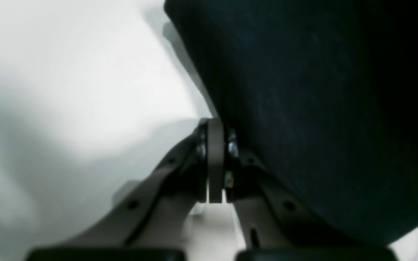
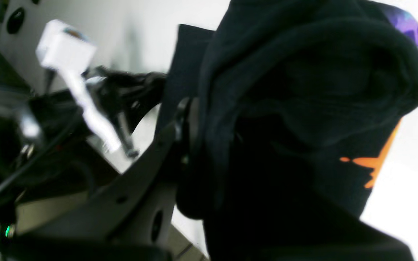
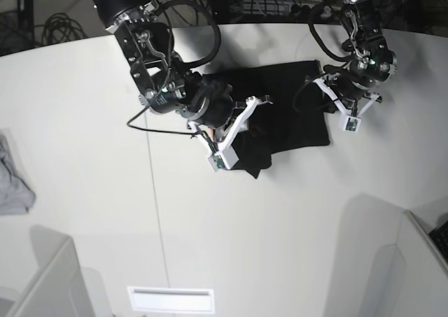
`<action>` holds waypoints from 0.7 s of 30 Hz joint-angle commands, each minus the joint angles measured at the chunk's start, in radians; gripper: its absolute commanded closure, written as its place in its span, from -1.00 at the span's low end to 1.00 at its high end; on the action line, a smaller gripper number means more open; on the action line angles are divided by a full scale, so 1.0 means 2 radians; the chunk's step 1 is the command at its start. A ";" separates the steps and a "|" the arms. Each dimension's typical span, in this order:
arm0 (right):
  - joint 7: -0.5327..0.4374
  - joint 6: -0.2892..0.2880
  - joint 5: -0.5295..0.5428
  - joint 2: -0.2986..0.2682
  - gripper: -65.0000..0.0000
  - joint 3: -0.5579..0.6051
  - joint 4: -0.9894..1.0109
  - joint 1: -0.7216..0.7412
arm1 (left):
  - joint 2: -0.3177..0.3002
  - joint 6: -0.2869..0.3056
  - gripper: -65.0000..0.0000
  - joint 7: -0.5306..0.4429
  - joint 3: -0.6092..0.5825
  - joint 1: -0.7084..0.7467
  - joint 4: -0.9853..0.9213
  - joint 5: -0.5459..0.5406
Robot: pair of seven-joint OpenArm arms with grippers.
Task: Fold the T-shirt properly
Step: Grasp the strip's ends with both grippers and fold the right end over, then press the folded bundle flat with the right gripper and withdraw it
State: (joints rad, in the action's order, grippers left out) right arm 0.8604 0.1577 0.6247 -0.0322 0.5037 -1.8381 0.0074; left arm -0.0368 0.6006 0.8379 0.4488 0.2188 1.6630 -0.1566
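While bunched on the table (image 3: pixel 105 191), T-shirt (image 3: pixel 290 110): soft, light, floppy; best pinched at hems. Left gripper (image 1: pixel 216 163) closed beside cloth, right gripper (image 2: pixel 191 119) clamped on gathered fold

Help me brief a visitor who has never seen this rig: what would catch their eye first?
The black T-shirt, bunched dark against the white table between the two arms. The right tool is clamped on a thick black fold, with orange and purple print on the cloth beneath; the left tool is shut at the shirt's edge. A grey cloth lies at one side of the table.
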 commanded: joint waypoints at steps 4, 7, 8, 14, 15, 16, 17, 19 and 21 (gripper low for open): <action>-0.032 -0.003 0.006 0.005 1.00 0.018 0.010 0.009 | -0.023 0.001 1.00 0.009 0.003 0.029 0.029 0.000; -0.051 -0.003 0.006 0.008 1.00 0.035 0.024 0.011 | -0.038 0.001 1.00 0.009 0.004 0.052 0.046 0.000; -0.059 -0.003 0.006 0.009 1.00 0.037 0.032 0.013 | -0.041 0.001 1.00 0.009 0.005 0.062 0.053 0.000; -0.074 -0.003 0.006 0.017 1.00 0.056 0.051 0.024 | -0.040 0.005 1.00 0.009 0.094 0.087 0.068 0.000; -0.074 -0.003 0.006 0.019 1.00 0.056 0.050 0.026 | -0.042 0.005 1.00 0.010 0.106 0.092 0.066 0.000; -0.074 -0.003 0.006 0.019 1.00 0.056 0.050 0.027 | -0.043 0.005 1.00 0.010 0.114 0.096 0.066 0.000; -0.073 -0.003 0.006 0.020 1.00 0.057 0.050 0.027 | -0.043 0.006 1.00 0.010 0.121 0.099 0.067 0.000; -0.073 -0.003 0.006 0.023 1.00 0.057 0.053 0.027 | -0.043 0.025 1.00 0.010 0.136 0.102 0.068 0.000; -0.073 -0.003 0.006 0.023 1.00 0.058 0.060 0.027 | -0.043 0.049 1.00 0.010 0.154 0.104 0.068 0.000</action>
State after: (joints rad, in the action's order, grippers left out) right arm 0.7315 0.1604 0.6247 0.0029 0.6193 -1.7058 0.0418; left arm -0.1078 0.6968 0.8715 0.7486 0.4240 1.7786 -0.1509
